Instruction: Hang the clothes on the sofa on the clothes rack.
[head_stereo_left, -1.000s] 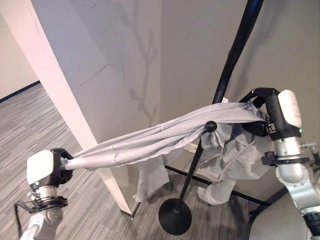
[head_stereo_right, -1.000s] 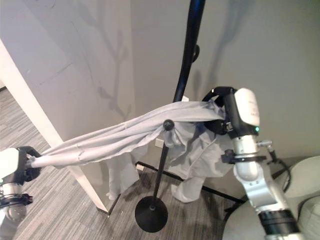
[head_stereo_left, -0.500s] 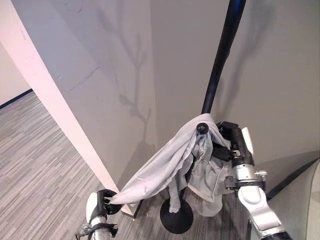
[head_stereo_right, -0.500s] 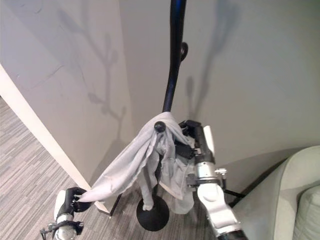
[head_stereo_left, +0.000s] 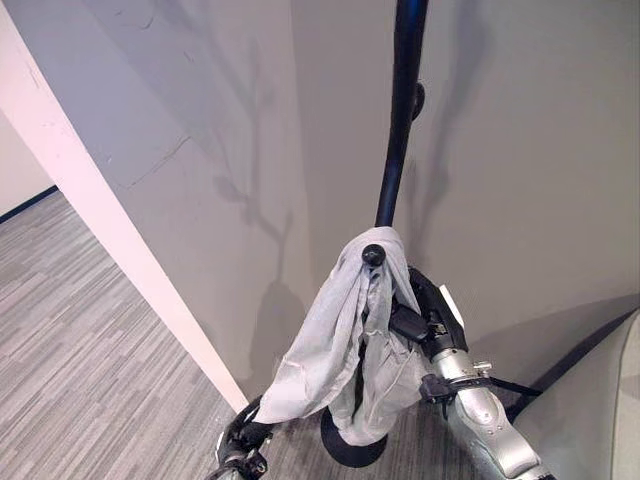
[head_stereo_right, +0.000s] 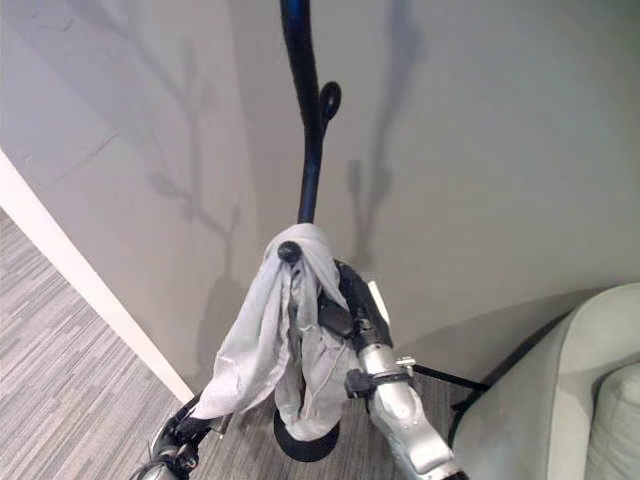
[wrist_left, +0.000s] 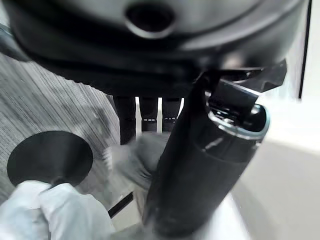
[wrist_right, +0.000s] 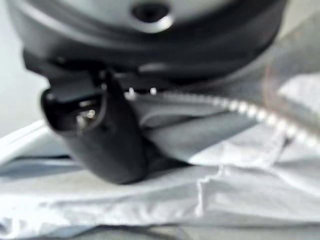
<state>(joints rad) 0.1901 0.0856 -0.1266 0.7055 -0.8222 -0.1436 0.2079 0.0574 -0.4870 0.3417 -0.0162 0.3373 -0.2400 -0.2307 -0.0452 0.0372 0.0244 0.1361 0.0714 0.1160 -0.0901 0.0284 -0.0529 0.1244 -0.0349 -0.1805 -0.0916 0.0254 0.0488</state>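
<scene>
Grey walls meet in a corner where the clothes rack (head_stereo_left: 397, 140) stands. The grey garment (head_stereo_left: 345, 340) is draped over a peg, its lower edge pinched by the left robot hand (head_stereo_left: 246, 437), its folds being let go by the right robot hand (head_stereo_left: 420, 310), so it stays hooked.

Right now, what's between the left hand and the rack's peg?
The grey garment spans it: draped over the peg of the clothes rack, hanging down to the left hand, which grips its lower end, seen in the left eye view.

Home or lounge corner, sofa (head_stereo_right: 560, 380), coat rack (head_stereo_left: 398, 150), wood-look floor (head_stereo_left: 90, 330)
</scene>
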